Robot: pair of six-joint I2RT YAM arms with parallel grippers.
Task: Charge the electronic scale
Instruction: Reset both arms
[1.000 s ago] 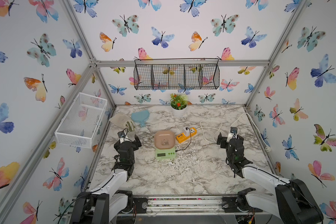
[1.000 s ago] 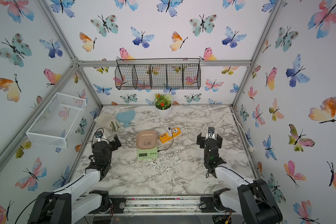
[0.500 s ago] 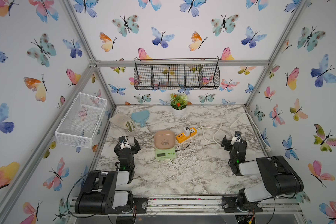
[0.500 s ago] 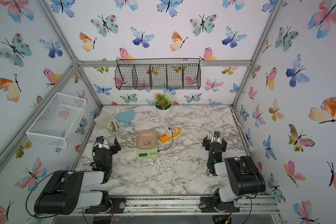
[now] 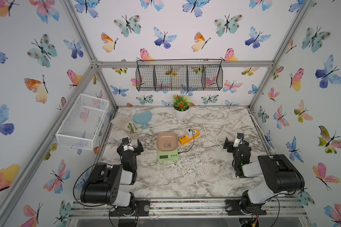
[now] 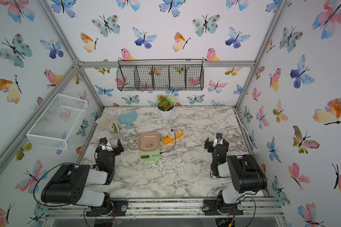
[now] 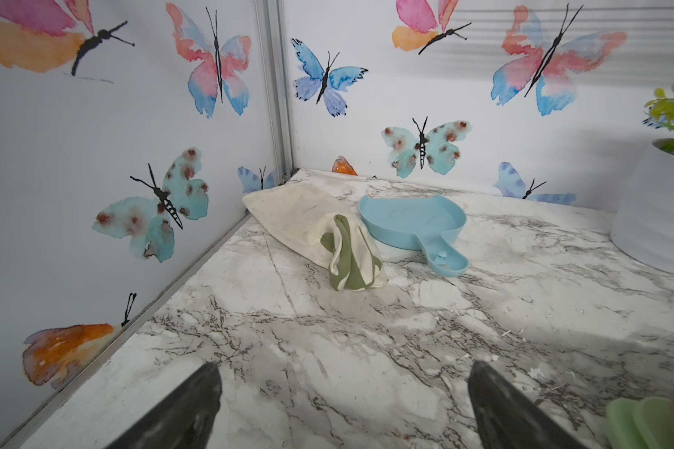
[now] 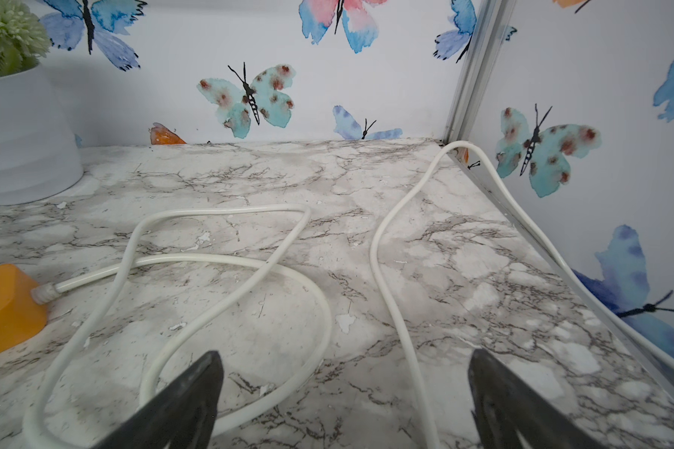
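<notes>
The electronic scale point(image 5: 167, 149) point(image 6: 149, 149), pale green with a beige-pink panda tray, sits mid-table. Its edge shows in the left wrist view point(image 7: 646, 423). A thin black cable point(image 5: 187, 148) runs from the scale's right side to the white charger cube point(image 5: 189, 131) plugged into the orange power strip point(image 5: 189, 136) point(image 6: 172, 137). My left gripper point(image 5: 132, 145) point(image 7: 345, 365) rests open to the left of the scale, nothing between its fingers. My right gripper point(image 5: 235, 145) point(image 8: 346, 353) stands open at the far right, over loops of white cord.
The strip's white cord point(image 5: 215, 129) point(image 8: 226, 264) coils right of the strip and runs along the right wall. A potted plant point(image 5: 181, 110), a blue dish point(image 5: 142, 118) and a cloth bag point(image 5: 124, 122) lie at the back. A white mesh basket point(image 5: 81, 119) hangs on the left wall.
Both arms have shifted, elbows swinging forward toward the table. The grippers stay open in nearly the same spots. The scale and cable have not moved.
</notes>
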